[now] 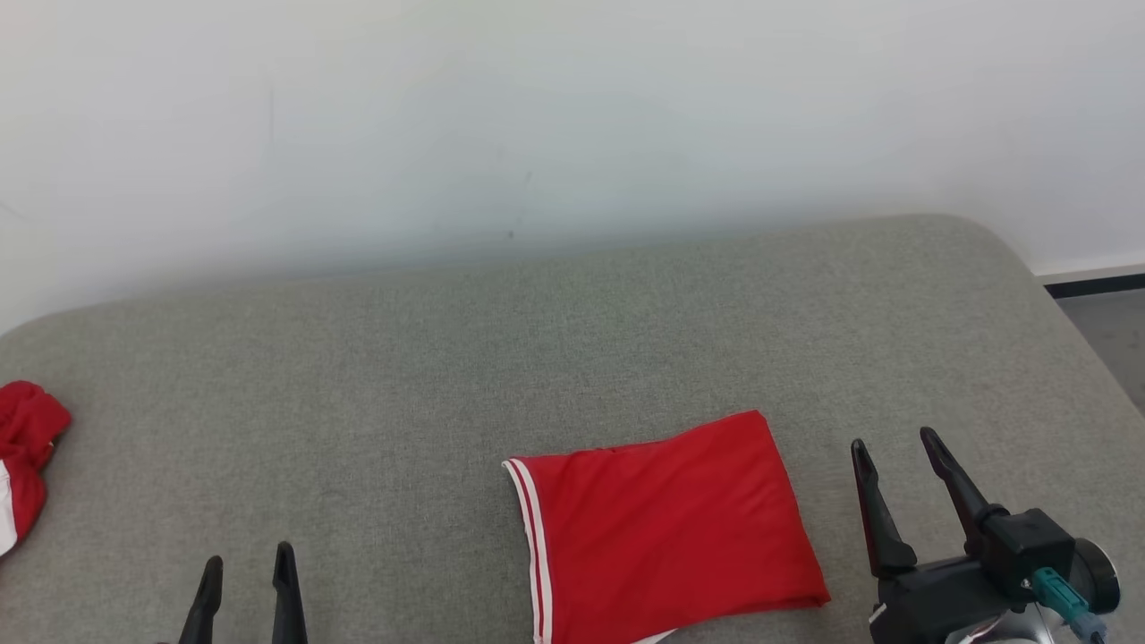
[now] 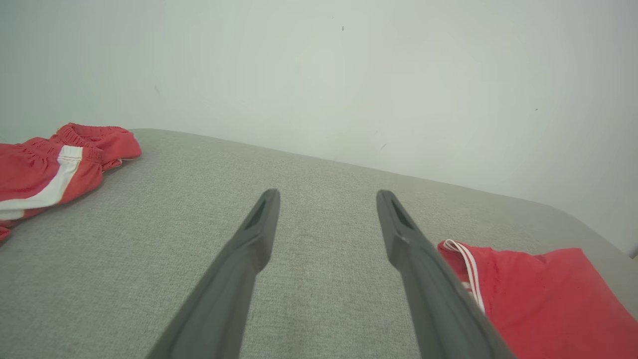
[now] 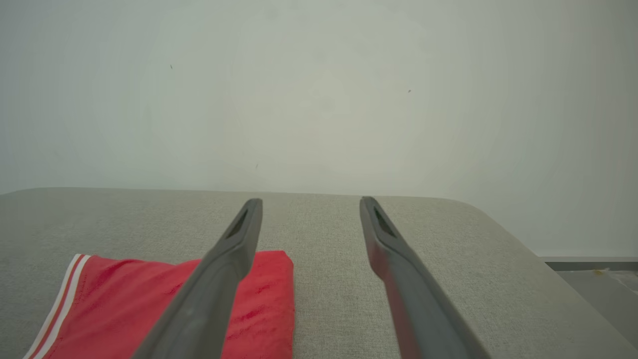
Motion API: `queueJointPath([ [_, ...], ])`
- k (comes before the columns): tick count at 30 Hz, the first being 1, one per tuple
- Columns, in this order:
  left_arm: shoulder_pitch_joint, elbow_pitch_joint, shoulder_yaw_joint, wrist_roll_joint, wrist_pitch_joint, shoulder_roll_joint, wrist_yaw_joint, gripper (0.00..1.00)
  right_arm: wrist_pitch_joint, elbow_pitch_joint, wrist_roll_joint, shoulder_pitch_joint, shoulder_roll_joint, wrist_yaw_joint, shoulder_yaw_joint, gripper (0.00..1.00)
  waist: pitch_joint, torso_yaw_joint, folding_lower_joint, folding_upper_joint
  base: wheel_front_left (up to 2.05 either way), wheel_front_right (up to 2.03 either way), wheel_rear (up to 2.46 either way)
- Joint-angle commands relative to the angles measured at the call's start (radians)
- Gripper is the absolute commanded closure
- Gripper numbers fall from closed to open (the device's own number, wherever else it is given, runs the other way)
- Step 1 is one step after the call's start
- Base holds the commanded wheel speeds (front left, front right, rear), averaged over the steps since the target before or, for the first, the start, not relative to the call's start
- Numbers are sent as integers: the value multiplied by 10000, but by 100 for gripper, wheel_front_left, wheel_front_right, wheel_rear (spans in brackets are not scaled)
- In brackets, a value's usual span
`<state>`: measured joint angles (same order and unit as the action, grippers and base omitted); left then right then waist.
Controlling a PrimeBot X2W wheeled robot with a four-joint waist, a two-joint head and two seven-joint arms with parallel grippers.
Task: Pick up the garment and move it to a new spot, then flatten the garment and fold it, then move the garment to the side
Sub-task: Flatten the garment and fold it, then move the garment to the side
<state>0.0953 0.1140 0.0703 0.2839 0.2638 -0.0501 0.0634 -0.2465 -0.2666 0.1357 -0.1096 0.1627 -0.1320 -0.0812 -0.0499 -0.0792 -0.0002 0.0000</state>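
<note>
The garment (image 1: 662, 528) is red with white stripes along its left edge and lies folded into a flat rectangle on the grey cushioned surface (image 1: 537, 340), right of centre near the front edge. It also appears at the lower right of the left wrist view as the garment (image 2: 548, 299) and at the lower left of the right wrist view as the garment (image 3: 149, 304). My right gripper (image 1: 894, 443) stands open just right of it, touching nothing. My left gripper (image 1: 249, 562) is open at the lower left, well apart from the garment, with nothing between its fingers.
A second red and white garment (image 1: 22, 456) lies crumpled at the surface's far left edge, seen too in the left wrist view as a crumpled garment (image 2: 55, 164). A white wall (image 1: 572, 116) runs behind. The surface's rounded right corner drops to the floor (image 1: 1109, 331).
</note>
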Motion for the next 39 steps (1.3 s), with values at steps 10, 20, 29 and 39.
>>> queueJointPath([
  [10, 359, 203, -55, -315, 7, -4, 118, 0, 148, -515, 400, 315, 319, 26, -234, 0, -496, 73, 2, 0, 0, 0, 0],
  [20, 19, 513, -57, -462, 7, -4, 243, 0, 80, -769, 486, 239, 254, 26, -401, 0, -640, 126, 2, 0, 0, 0, 0],
  [29, -45, 553, -96, -550, 7, -4, 294, 0, 83, -954, 542, 229, 138, 26, -396, 0, -570, 164, 2, 0, 0, 0, 0],
  [39, 41, 429, -370, -397, 7, -4, 108, 0, 640, -1323, 507, -186, 193, 26, -260, 0, -338, 359, 2, 0, 0, 0, 0],
])
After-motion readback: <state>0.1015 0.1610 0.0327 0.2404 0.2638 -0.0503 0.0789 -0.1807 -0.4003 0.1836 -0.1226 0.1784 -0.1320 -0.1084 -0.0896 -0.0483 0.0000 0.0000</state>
